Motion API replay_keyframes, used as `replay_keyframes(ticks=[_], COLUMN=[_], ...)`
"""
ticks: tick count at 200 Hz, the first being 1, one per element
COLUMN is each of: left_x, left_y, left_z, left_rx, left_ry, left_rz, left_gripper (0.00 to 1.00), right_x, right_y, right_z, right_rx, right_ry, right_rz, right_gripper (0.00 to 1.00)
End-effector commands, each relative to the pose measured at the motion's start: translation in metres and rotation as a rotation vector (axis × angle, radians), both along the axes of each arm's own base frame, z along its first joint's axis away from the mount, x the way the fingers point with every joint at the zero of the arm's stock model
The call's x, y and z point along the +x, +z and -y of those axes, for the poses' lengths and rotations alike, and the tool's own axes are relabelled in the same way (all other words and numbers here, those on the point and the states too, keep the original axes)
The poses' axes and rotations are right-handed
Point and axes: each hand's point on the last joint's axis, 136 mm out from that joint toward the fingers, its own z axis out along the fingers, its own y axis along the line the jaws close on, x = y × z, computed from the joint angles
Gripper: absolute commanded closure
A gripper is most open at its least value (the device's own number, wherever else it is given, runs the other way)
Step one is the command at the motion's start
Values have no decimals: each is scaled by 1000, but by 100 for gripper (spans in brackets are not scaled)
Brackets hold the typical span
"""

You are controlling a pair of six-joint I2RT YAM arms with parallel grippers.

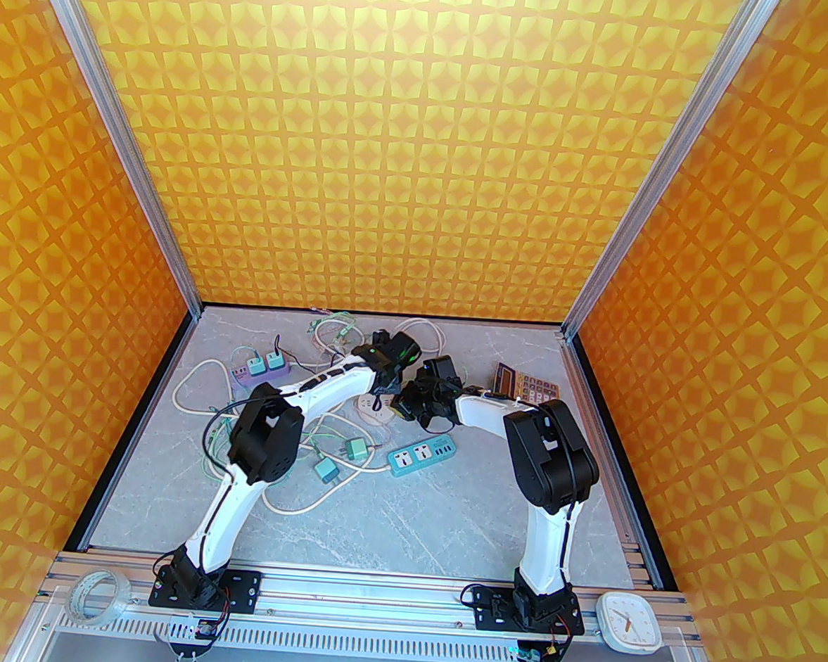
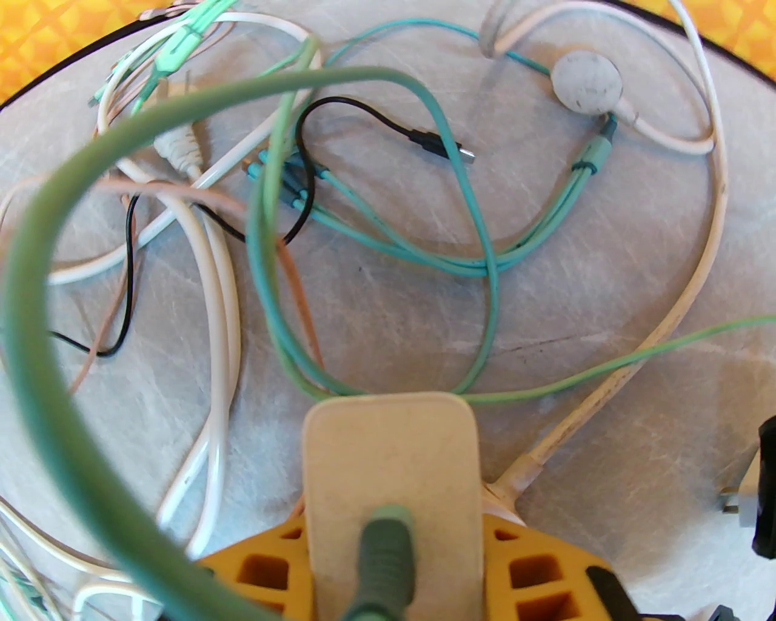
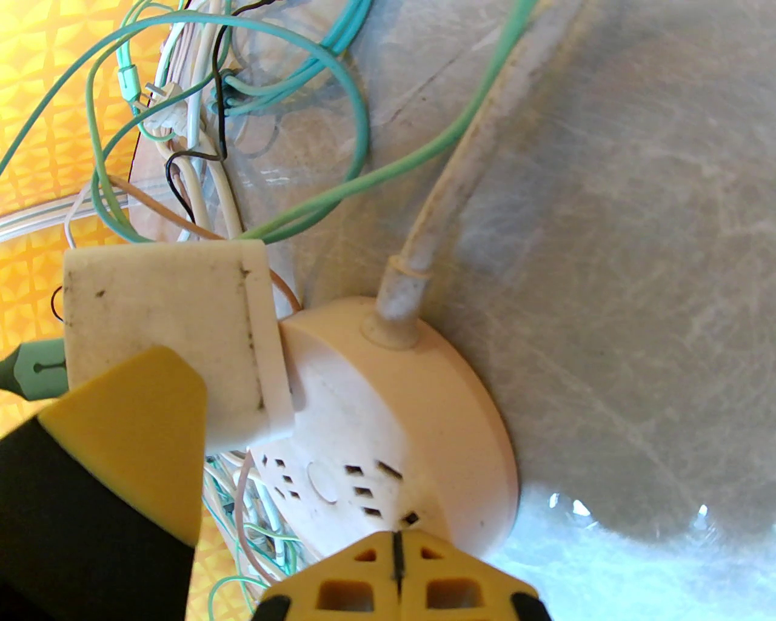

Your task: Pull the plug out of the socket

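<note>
Firmly, the left gripper (image 2: pixel 394 537) is clamped on a cream plug (image 2: pixel 391 461), its yellow fingers (image 2: pixel 267 570) pressing the block's two sides. A thick green cable (image 2: pixel 27 273) leaves the plug's back between those fingers, loops away ahead of the gripper and swings round to its left. Beyond the gripper's tip lies a tangle of teal, white, black and tan cables (image 2: pixel 388 242) on the grey marbled desk (image 2: pixel 606 303).

From the right wrist, the plug (image 3: pixel 163 315) leans against the upper left part of a round white socket (image 3: pixel 400 418), its front plate touching the socket's face. Whether its prongs are seated I cannot tell. One finger of the left gripper (image 3: pixel 139 436) covers the plug's near side.

The right gripper (image 3: pixel 397 546) is clenched with nothing between its fingers, its joined tips resting against the socket's near rim. A dirty white cord (image 3: pixel 436 206) runs from the socket's far edge away across the desk.

Seen from above, the two grippers meet nose to nose over the socket (image 1: pixel 373 408), left (image 1: pixel 384 384) and right (image 1: pixel 412 407). A blue power strip (image 1: pixel 423 457) lies just nearer the bases than the right gripper, and a calculator (image 1: pixel 526 385) sits off to that gripper's right.
</note>
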Motion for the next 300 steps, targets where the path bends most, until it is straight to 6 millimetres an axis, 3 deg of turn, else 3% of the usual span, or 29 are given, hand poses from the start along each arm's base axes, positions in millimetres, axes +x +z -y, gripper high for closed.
replay_keyframes(ticks=[1, 24, 58, 91, 112, 135, 170, 205, 221, 246, 300], left_x=[-42, -43, -48, -54, -53, -47, -47, -47, -47, -47, -45], left_y=[1, -2, 6, -6, -9, -2, -11, -18, -17, -14, -13], left_z=[47, 48, 72, 83, 73, 63, 52, 50, 49, 51, 55], left_rx=[-90, -94, 74, 154, 126, -15, -12, -6, -8, -16, -37], left_ry=[-137, -133, -221, -251, -215, -179, -166, -162, -160, -163, -164], left_rz=[-40, -45, 1, -7, -25, -40, -64, -74, -73, -67, -69], left_gripper=[95, 96, 98, 100, 98, 98, 98, 98, 98, 98, 98], right_x=[-53, -52, -55, -56, -56, -55, -37, -26, -25, -22, -13], right_y=[-91, -90, -96, -98, -98, -94, -55, 1, 18, 20, 5], right_z=[17, 16, 18, 18, 19, 17, 4, 7, 19, 33, 15], right_rx=[-246, -242, -257, -256, -265, -255, -191, -194, -198, -155, -73], right_ry=[-27, -26, -23, -25, -23, -18, 12, 55, 44, 4, 31], right_rz=[-230, -229, -241, -247, -247, -237, -117, 45, 108, 145, 154], right_gripper=[100, 100, 100, 100, 100, 100, 100, 85, 63, 53, 51])
